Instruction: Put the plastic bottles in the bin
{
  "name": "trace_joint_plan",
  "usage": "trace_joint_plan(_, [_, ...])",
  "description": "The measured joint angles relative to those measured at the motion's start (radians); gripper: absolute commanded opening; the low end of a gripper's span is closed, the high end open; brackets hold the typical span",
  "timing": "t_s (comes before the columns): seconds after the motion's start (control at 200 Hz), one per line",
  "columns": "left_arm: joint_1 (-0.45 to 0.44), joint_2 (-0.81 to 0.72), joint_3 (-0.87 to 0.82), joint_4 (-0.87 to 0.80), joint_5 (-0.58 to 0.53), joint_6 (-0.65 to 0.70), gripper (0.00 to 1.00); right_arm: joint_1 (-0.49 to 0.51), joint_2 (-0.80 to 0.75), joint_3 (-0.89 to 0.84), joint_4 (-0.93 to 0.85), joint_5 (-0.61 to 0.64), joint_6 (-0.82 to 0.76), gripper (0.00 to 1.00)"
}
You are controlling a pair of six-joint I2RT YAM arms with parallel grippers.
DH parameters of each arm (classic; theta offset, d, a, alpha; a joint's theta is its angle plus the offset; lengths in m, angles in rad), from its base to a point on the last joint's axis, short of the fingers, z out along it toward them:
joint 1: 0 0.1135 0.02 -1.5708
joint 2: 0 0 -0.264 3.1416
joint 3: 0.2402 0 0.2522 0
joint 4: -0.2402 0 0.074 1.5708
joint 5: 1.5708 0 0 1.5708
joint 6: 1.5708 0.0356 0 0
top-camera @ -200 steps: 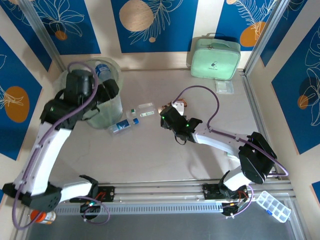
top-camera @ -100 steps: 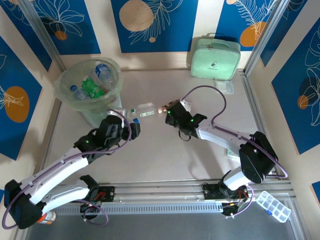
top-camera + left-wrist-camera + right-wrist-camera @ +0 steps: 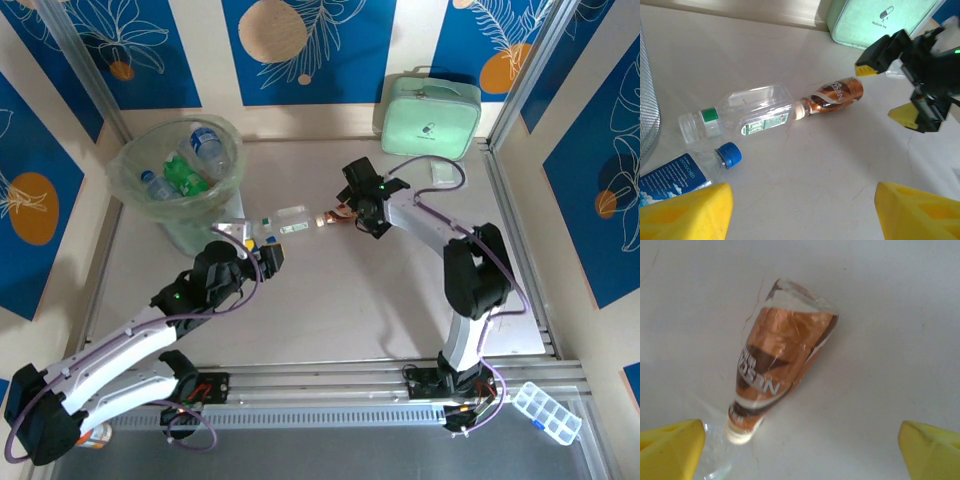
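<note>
Robot lab cell: aluminium rail, blue printed wall panels, enclosed table.

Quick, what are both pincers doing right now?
Left pincer: open, holding nothing.
Right pincer: open, by the brown bottle, not gripping it.

White arms with black joints, purple cables, green lights and yellow fingers.

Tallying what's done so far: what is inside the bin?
Inside the bin: a green bottle and two clear bottles with blue labels. Anything beneath them is hidden by those bottles.
</note>
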Motion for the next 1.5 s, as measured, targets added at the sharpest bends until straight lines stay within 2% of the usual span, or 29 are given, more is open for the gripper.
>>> trace_joint_plan(0.15, [0.000, -0.066, -0.026, 0.012, -0.016, 0.000, 0.73, -0.035, 0.121, 0.113, -0.030, -0.049, 0.077, 1.00])
trace_joint_plan(0.375, [0.000, -0.103, -0.047, 0.039, -0.034, 0.000, 0.73, -0.060, 0.227, 0.221, -0.046, -0.105, 0.158, 0.96])
trace_joint_plan(0.49, [0.000, -0.101, -0.047, 0.039, -0.041, 0.000, 0.73, -0.069, 0.277, 0.270, -0.061, -0.115, 0.187, 0.91])
trace_joint_plan(0.72, [0.000, -0.091, -0.047, 0.042, -0.046, 0.000, 0.73, -0.077, 0.316, 0.276, -0.091, -0.113, 0.220, 0.74])
trace_joint_plan(0.86, [0.000, -0.087, -0.047, 0.043, -0.053, 0.000, 0.73, -0.084, 0.316, 0.272, -0.083, -0.114, 0.228, 0.56])
trace_joint_plan(0.96, [0.000, -0.083, -0.047, 0.048, -0.053, 0.000, 0.73, -0.089, 0.314, 0.257, -0.068, -0.115, 0.229, 0.49])
trace_joint_plan(1.0, [0.000, -0.078, -0.047, 0.050, -0.053, 0.000, 0.73, -0.091, 0.306, 0.246, -0.056, -0.118, 0.226, 0.45])
trace_joint_plan(1.271, [0.000, -0.046, -0.047, 0.054, -0.048, 0.001, 0.76, -0.094, 0.162, 0.083, -0.046, -0.110, 0.185, 0.45])
trace_joint_plan(1.356, [0.000, -0.031, -0.047, 0.058, -0.038, 0.000, 0.79, -0.089, 0.081, 0.027, -0.043, -0.103, 0.152, 0.45])
trace_joint_plan(1.421, [0.000, -0.013, -0.047, 0.062, -0.021, 0.005, 0.87, -0.082, 0.006, -0.015, -0.038, -0.095, 0.118, 0.45])
trace_joint_plan(1.501, [0.000, 0.031, -0.043, 0.079, 0.021, 0.006, 0.91, -0.069, -0.079, -0.064, -0.016, -0.092, 0.066, 0.44])
